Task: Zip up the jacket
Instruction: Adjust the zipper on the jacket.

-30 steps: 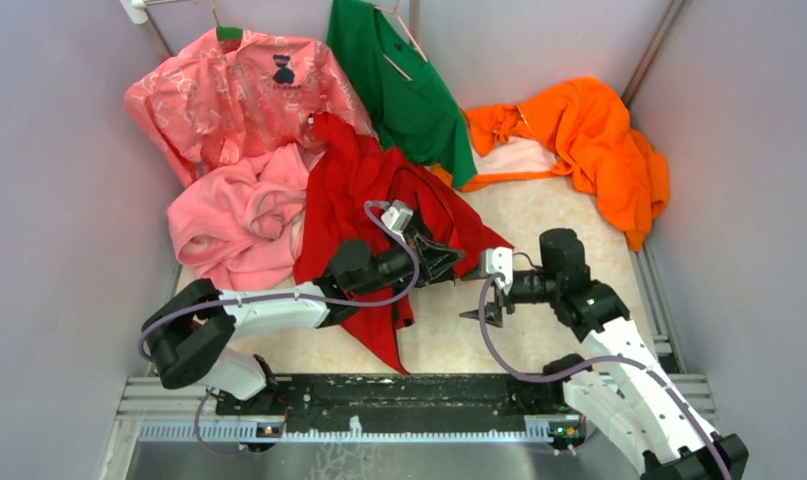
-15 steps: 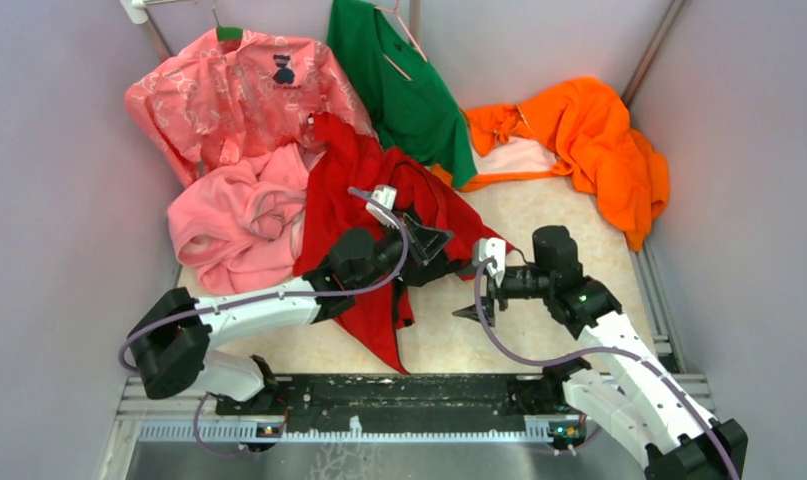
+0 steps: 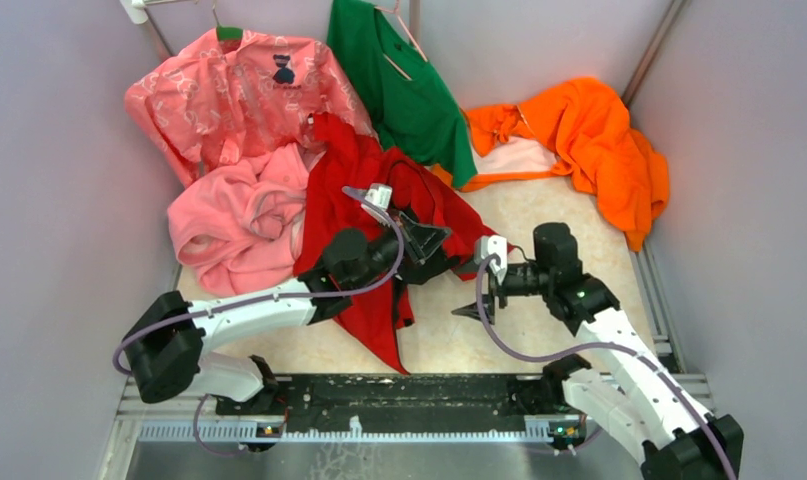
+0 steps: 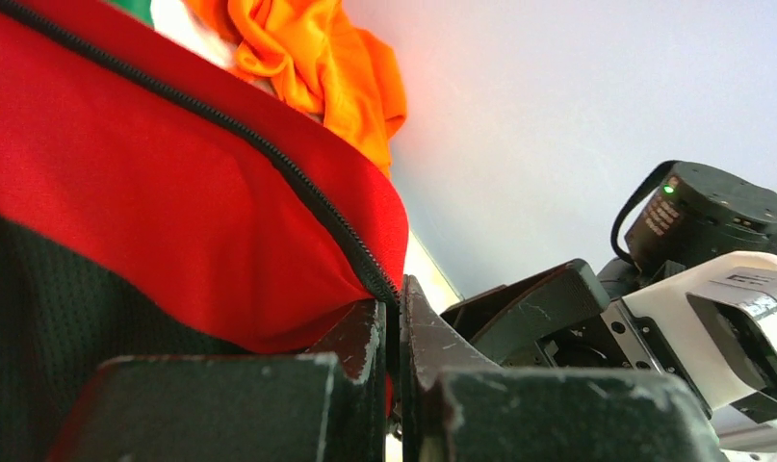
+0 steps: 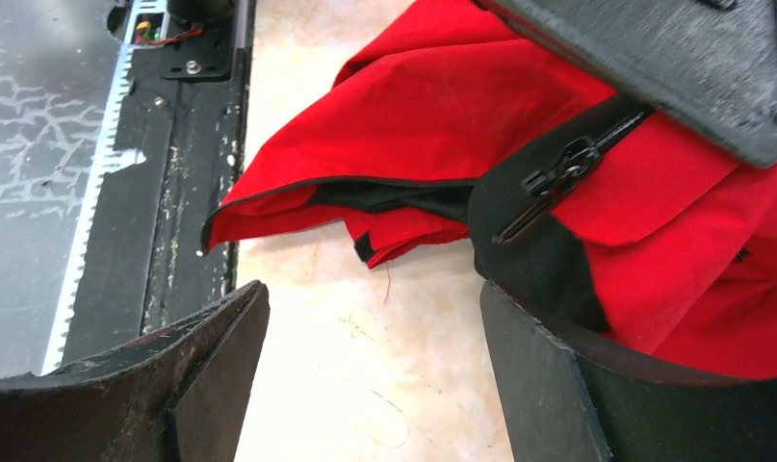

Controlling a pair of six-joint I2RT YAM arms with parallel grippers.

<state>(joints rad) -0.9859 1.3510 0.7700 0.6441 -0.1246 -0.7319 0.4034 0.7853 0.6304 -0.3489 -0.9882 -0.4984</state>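
The bright red jacket (image 3: 354,200) lies crumpled in the middle of the table, its dark lining showing. My left gripper (image 3: 441,240) is shut on its front edge, pinching the dark zipper tape (image 4: 297,183) between the fingers (image 4: 360,332) and lifting that edge. My right gripper (image 3: 476,292) is open and empty, just right of the left one, above bare table. In the right wrist view the zipper slider and pull (image 5: 557,183) hang on a dark flap of the jacket (image 5: 432,125), just beyond the right finger (image 5: 538,375).
A pink fleece garment (image 3: 234,225) lies left of the jacket, a pink patterned shirt (image 3: 229,95) and a green shirt (image 3: 399,85) hang behind, an orange garment (image 3: 589,140) lies at the back right. Walls close both sides. The black base rail (image 5: 187,173) runs along the near edge.
My left gripper has lifted and swung back and slightly left with the jacket's edge in it. My right gripper has shifted slightly toward it and stayed open.
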